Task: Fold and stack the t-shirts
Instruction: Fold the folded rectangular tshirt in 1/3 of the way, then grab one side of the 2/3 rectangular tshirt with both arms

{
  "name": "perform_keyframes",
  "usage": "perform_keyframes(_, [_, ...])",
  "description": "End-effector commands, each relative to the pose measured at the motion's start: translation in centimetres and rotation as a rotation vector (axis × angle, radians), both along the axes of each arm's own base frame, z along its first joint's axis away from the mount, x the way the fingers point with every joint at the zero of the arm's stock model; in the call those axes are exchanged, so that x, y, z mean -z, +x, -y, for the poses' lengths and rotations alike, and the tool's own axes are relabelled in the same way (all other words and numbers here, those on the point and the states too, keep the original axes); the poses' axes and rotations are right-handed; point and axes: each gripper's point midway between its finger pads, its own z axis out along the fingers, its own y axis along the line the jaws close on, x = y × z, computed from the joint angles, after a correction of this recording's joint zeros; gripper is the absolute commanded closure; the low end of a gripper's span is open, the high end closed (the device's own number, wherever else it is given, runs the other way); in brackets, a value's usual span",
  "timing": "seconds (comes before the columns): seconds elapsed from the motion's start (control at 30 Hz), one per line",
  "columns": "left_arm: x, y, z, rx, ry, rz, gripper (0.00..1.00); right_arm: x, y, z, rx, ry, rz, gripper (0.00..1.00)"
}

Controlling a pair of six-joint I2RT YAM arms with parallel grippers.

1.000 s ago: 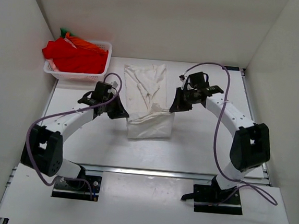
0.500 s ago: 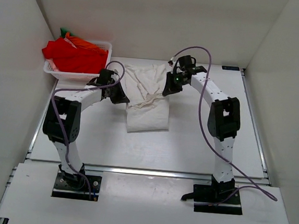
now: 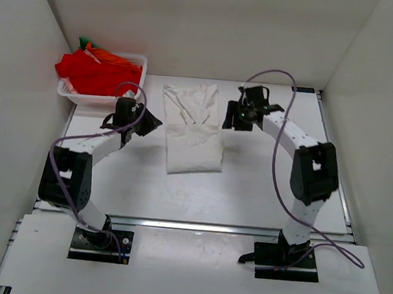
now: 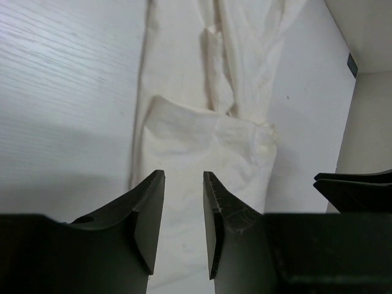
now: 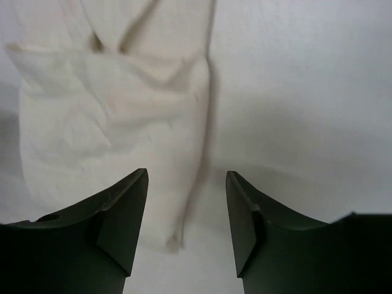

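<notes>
- The white t-shirt [image 3: 194, 143] lies partly folded on the desk [image 3: 262, 180].
- The left gripper [image 4: 184, 179] and right gripper [image 5: 187, 174] flank it, jaws parted, holding nothing.
- Red t-shirts [image 3: 99, 75] fill the basket [image 3: 140, 63] at far left.

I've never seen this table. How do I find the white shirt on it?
Look at the big white table. In its middle lies the white t-shirt, partly folded into a long strip. It is the only shirt out of the basket at the back left, where the red shirts are heaped.
</notes>
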Motion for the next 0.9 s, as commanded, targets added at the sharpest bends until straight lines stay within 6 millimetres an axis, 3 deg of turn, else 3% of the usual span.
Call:
perform_keyframes(0.0, [-0.9, -3.9, 2.8, 0.095, 0.059, 0.026, 0.57, -1.5, -2.9, 1.2, 0.133, 0.118, 0.035, 0.49])
perform_keyframes(0.17, [3.2, -10.6, 5.2, 0.175, 0.146, -0.041, 0.52, 0.8, -10.2, 1.0, 0.156, 0.180, 0.006, 0.51])
perform_keyframes(0.3, [5.5, -12.9, 4.9, 0.165, 0.196, -0.070, 0.50, 2.6, -13.0, 0.1, 0.159, 0.204, 0.008, 0.46])
perform_keyframes(0.47, [6.9, -13.2, 5.0, 0.161, 0.205, -0.100, 0.48, 3.9, -14.0, -1.3, 0.152, 0.245, -0.035, 0.44])
perform_keyframes(0.53, [6.7, -12.5, 6.0, 0.172, 0.192, -0.081, 0.47, 5.2, -14.4, -1.8, 0.136, 0.232, -0.074, 0.44])
perform_keyframes(0.73, [8.6, -12.9, 7.3, 0.196, 0.189, -0.139, 0.49, 6.0, -13.3, -3.2, 0.123, 0.234, -0.094, 0.49])
perform_keyframes(0.8, [8.9, -12.8, 7.3, 0.185, 0.179, -0.150, 0.52, 6.4, -13.2, -3.7, 0.106, 0.215, -0.097, 0.55])
perform_keyframes(0.83, [9.3, -13.1, 7.3, 0.178, 0.171, -0.164, 0.66, 6.9, -13.4, -3.6, 0.108, 0.202, -0.107, 0.69])
perform_keyframes(0.87, [9.3, -13.2, 7.5, 0.176, 0.163, -0.158, 0.75, 7.0, -13.5, -3.9, 0.098, 0.205, -0.116, 0.96])
